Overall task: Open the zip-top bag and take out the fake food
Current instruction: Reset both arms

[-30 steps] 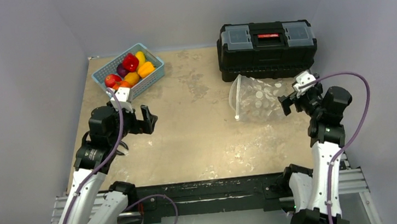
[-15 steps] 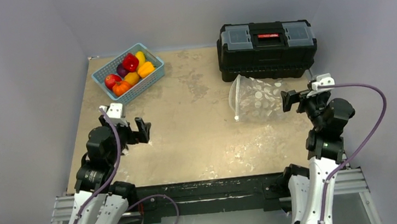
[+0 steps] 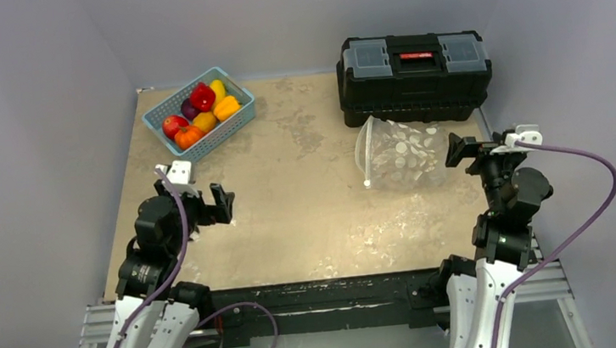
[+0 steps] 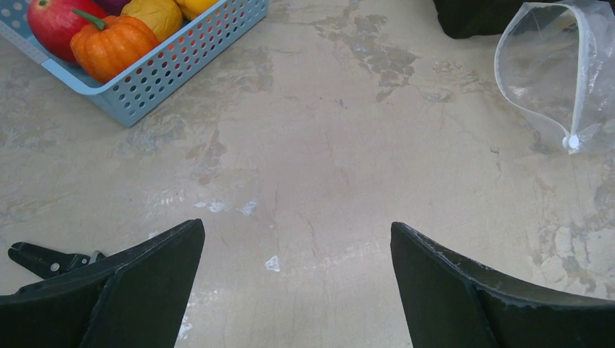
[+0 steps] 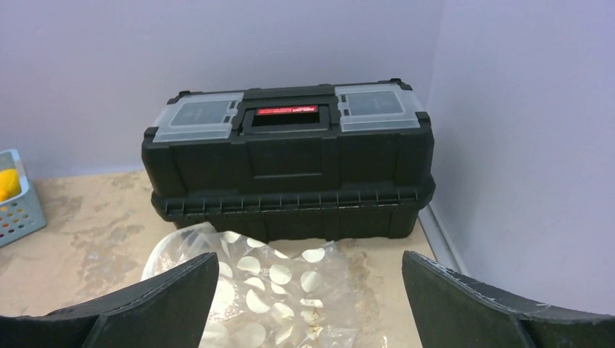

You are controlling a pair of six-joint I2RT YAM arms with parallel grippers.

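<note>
Zip-top bag (image 3: 397, 161), mouth agape, just in front of the black toolbox (image 3: 414, 74).
Mottled beige table (image 3: 309, 216), lilac walls (image 3: 290, 22); fake food (image 3: 200, 109) in blue basket (image 3: 229, 129), well left of toolbox. I see left gripper (image 4: 296, 230) and right gripper (image 5: 310, 257) spread wide, empty.

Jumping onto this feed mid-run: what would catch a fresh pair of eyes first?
The bright fake food piled in the light-blue basket at the far left corner of the table stands out first. Next comes the black toolbox at the far right, with the zip-top bag lying just in front of it, mouth gaping and seemingly empty. The left gripper and right gripper are open and hold nothing.
</note>
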